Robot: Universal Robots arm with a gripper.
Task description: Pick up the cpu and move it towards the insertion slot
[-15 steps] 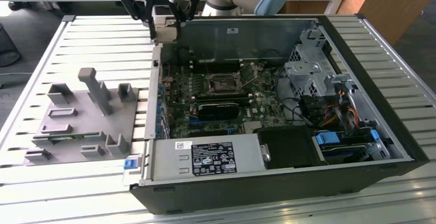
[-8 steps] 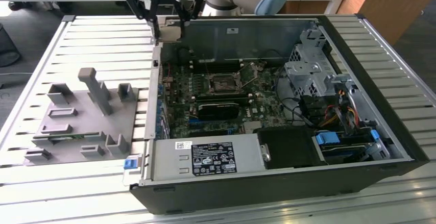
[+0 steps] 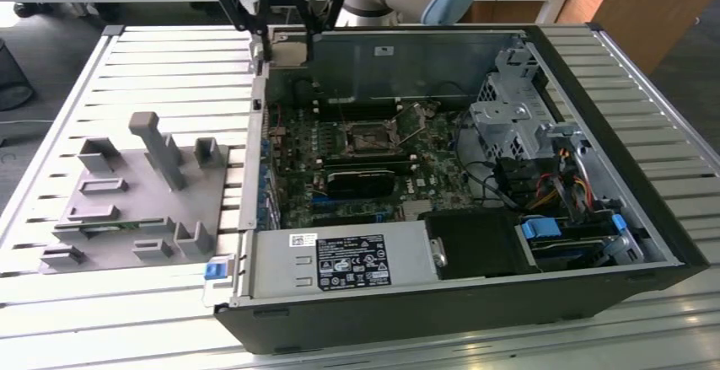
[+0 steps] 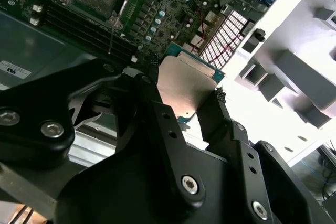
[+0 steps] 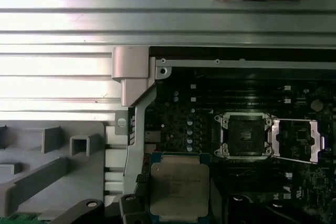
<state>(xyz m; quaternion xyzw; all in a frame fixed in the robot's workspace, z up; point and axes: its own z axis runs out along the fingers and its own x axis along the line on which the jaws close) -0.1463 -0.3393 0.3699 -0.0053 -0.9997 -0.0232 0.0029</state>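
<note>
My gripper (image 4: 181, 92) is shut on the cpu (image 4: 186, 82), a flat square chip with a pale metal top, its two black fingers (image 4: 152, 108) pressing on opposite edges. In the exterior view the gripper (image 3: 282, 36) hangs with the cpu (image 3: 288, 48) over the back corner of the open computer case, on the exterior view's left. The insertion slot (image 5: 244, 136) shows in the first wrist view as a square socket with a shiny frame and a dark centre, its cover plate (image 5: 296, 139) swung open beside it. The cpu (image 5: 178, 184) is a short way off from it, above the motherboard's edge.
The open computer case (image 3: 630, 176) lies on a slatted metal table (image 3: 169, 58). A grey plastic fixture (image 3: 135, 193) with upright blocks stands on the exterior view's left. Inside the case are a long black card (image 3: 362, 180), a power supply (image 3: 337, 260), drive cages (image 3: 518, 117) and cables.
</note>
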